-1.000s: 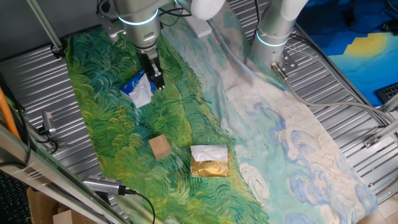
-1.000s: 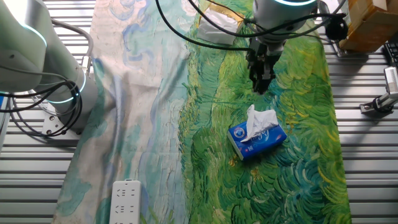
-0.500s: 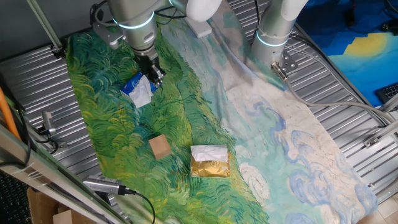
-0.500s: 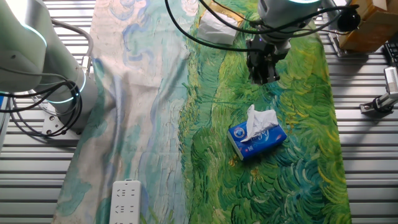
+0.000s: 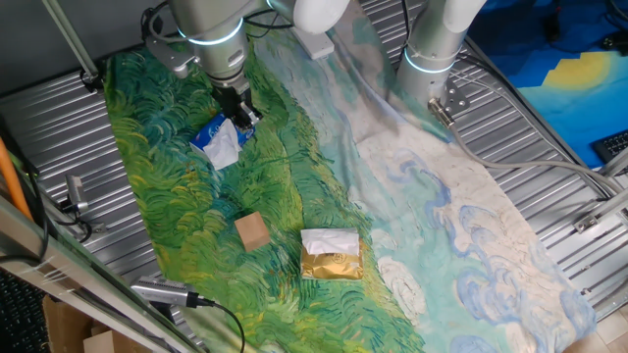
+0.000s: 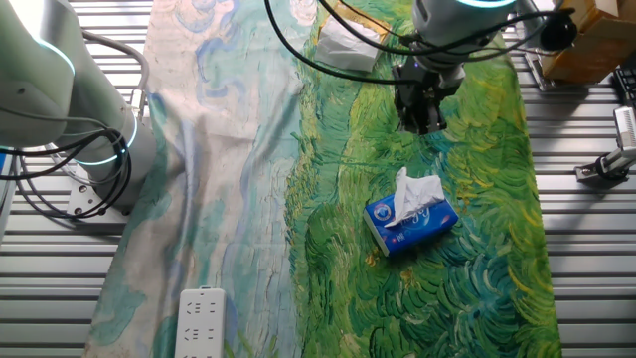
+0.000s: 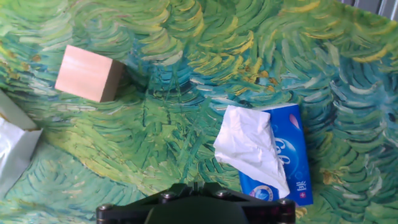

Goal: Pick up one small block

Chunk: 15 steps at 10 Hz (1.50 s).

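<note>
The small block [image 5: 252,232] is a plain tan wooden cube lying on the green painted cloth; in the hand view it [image 7: 89,73] sits at the upper left. It is out of the other fixed view. My gripper [image 5: 240,116] hangs above the cloth well behind the block, next to the blue-and-white tissue pack [image 5: 220,140]. It also shows in the other fixed view [image 6: 422,119]. In the hand view the gripper [image 7: 194,186] shows its jaws together with nothing between them.
The tissue pack [image 6: 412,214] lies just in front of the gripper, at the right of the hand view [image 7: 267,155]. A gold-and-white foil packet [image 5: 331,255] lies right of the block. A second arm's base [image 5: 432,59] stands at the back. A white power strip [image 6: 201,321] lies on the cloth.
The gripper has stayed at about the same height and place since a second ago. It has held still over the last half second. No object moved.
</note>
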{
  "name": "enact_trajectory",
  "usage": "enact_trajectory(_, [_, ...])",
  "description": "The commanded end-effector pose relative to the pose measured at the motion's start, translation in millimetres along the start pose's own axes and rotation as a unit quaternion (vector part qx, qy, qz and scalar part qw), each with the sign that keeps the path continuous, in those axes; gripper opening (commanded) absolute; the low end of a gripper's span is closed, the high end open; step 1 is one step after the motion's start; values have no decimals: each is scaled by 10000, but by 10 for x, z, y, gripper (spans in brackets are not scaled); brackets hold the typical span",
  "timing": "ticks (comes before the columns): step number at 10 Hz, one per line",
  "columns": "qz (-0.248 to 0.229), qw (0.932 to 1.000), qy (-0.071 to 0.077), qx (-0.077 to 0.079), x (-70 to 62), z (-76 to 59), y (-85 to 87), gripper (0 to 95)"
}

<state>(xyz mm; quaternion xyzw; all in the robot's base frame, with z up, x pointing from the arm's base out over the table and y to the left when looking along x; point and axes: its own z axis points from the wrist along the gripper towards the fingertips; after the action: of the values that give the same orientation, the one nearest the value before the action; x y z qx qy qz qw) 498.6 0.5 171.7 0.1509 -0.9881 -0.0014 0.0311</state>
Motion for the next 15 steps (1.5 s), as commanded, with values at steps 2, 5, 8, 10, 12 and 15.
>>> enact_trajectory(2, [34,9999,-93,15,-50,24,46,190])
enact_trajectory(5, [-73,9999,-78,62,-360,124,293,190])
enact_trajectory(8, [-120,9999,-79,54,-491,218,315,380])
enact_trajectory(10, [-1,9999,-94,47,-499,255,312,380])
enact_trajectory(12, [-9,9999,-107,29,-505,293,307,380])
enact_trajectory(15, [626,9979,-122,-65,-500,295,307,380])
